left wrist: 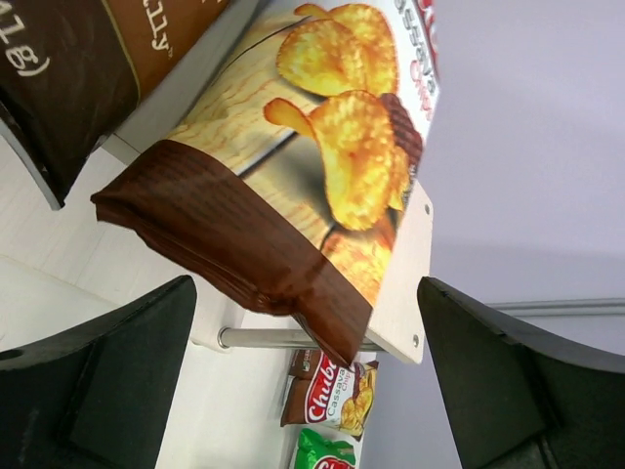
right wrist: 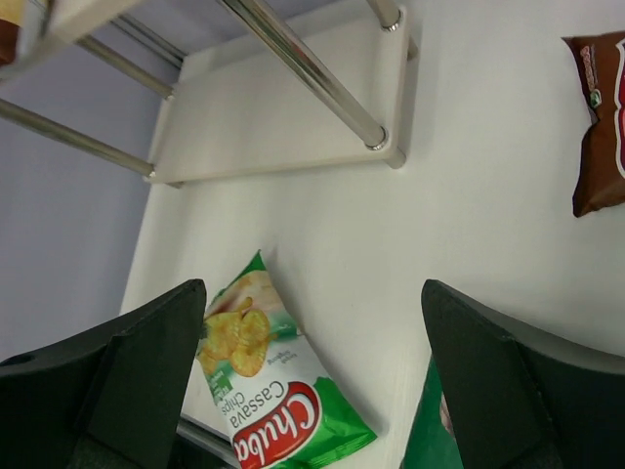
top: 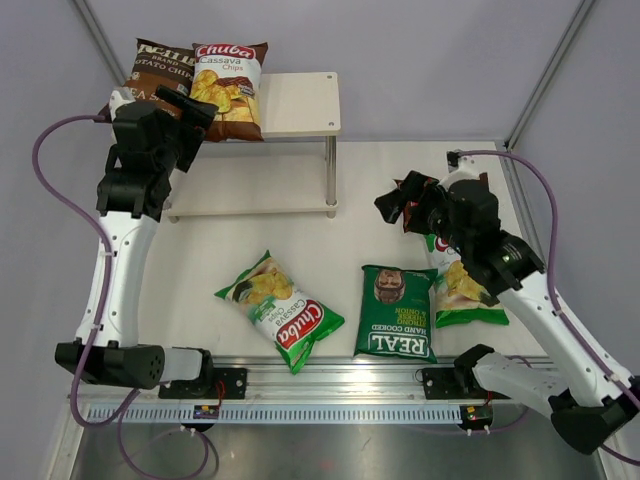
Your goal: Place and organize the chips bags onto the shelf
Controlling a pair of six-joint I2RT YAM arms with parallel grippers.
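In the upper left of the top view, the shelf [top: 300,105] carries two bags on its top board. A dark brown bag [top: 150,70] sits at the left end with a brown Chuba bag [top: 230,85] just beside it. The left gripper [left wrist: 305,288] hovers at that Chuba bag's near end, jaws wide, gripping nothing. On the table [top: 200,260], at lower centre, lie a green Chuba bag [top: 282,312] and the REAL bag [top: 397,312]. Right of them, a second green bag [top: 465,290] lies partly under the right arm [top: 520,265]. The right gripper [right wrist: 312,291] hangs wide and holds nothing, near a second brown Chuba bag [right wrist: 598,117].
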